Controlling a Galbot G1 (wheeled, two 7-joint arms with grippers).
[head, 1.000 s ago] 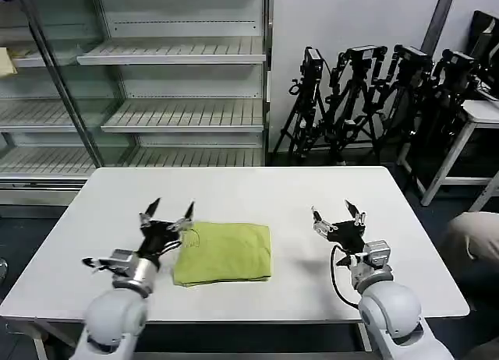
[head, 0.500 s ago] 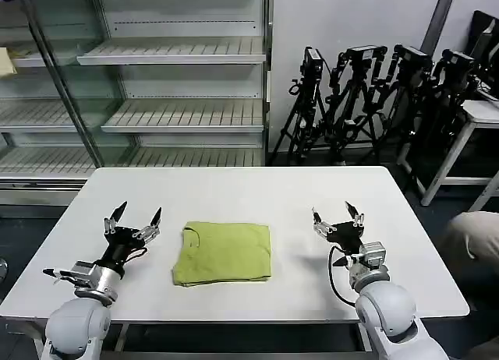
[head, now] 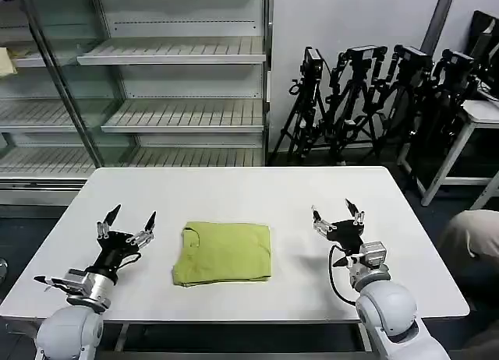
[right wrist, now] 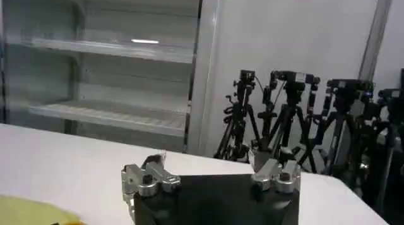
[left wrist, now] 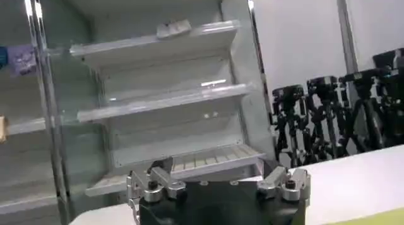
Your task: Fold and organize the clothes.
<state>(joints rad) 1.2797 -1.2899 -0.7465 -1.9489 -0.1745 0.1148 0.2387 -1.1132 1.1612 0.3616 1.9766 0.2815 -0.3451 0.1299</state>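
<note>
In both wrist views the fingertips are visible. The lime T-shirt [head: 224,253] lies folded into a rectangle at the middle of the white bench [head: 234,192], between the left claw [head: 125,220] and right claw [head: 337,215], touching neither; both claws are spread apart, empty.

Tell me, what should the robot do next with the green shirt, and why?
Probably just rest its arms. The lime T-shirt already lies folded into a neat rectangle on the white table, and the left gripper and right gripper sit open beside it, touching nothing.
</note>
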